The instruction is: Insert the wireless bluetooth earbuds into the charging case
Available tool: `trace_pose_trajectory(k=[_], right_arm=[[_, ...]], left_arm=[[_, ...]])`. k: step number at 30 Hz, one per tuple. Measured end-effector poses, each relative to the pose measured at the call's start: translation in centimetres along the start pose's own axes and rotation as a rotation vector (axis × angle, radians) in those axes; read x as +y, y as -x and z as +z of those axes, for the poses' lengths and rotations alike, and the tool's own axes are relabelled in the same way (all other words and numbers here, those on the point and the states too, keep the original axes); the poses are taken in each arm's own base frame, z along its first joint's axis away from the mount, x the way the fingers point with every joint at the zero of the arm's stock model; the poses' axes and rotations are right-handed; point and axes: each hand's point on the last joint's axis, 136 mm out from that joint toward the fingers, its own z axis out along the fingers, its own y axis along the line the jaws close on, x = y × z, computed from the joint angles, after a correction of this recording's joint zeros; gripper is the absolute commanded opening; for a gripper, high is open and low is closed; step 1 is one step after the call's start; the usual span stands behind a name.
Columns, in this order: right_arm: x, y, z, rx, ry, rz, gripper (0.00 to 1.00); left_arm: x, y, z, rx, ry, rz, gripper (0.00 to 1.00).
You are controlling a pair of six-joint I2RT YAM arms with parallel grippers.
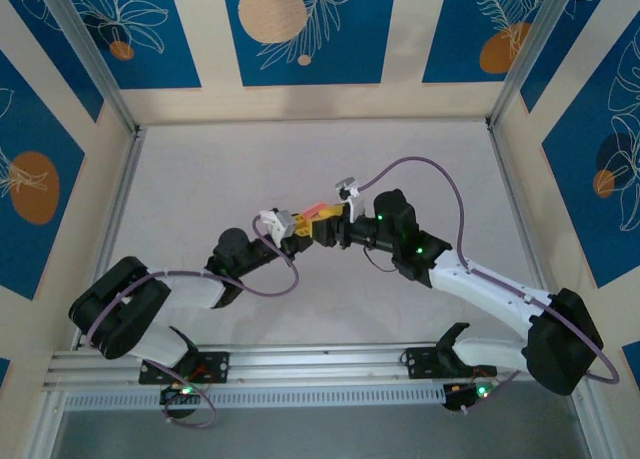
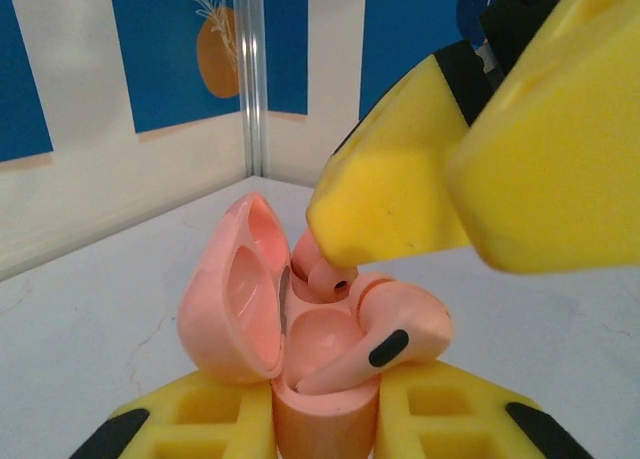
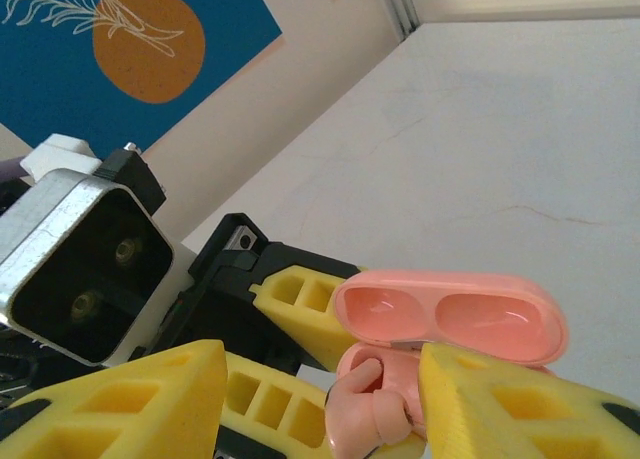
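My left gripper is shut on the salmon-pink charging case, holding it upright with its lid swung open. One earbud lies tilted across the case mouth, its stem across the front lip. The other earbud sits at the back well, right under one yellow finger of my right gripper. In the right wrist view the right gripper stands open above the case lid, with an earbud close beside one of its fingers. From above, both grippers meet mid-table at the case.
The white tabletop is fenced by aluminium posts and blue-and-cream wall panels. A purple cable loops over the right arm. A metal rail runs along the near edge.
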Motion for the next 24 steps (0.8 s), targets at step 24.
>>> trace_pose_trajectory(k=[24], right_arm=[[1.0, 0.0, -4.6, 0.082, 0.060, 0.243, 0.24]], left_arm=[[-0.8, 0.6, -0.2, -0.030, -0.037, 0.055, 0.22]])
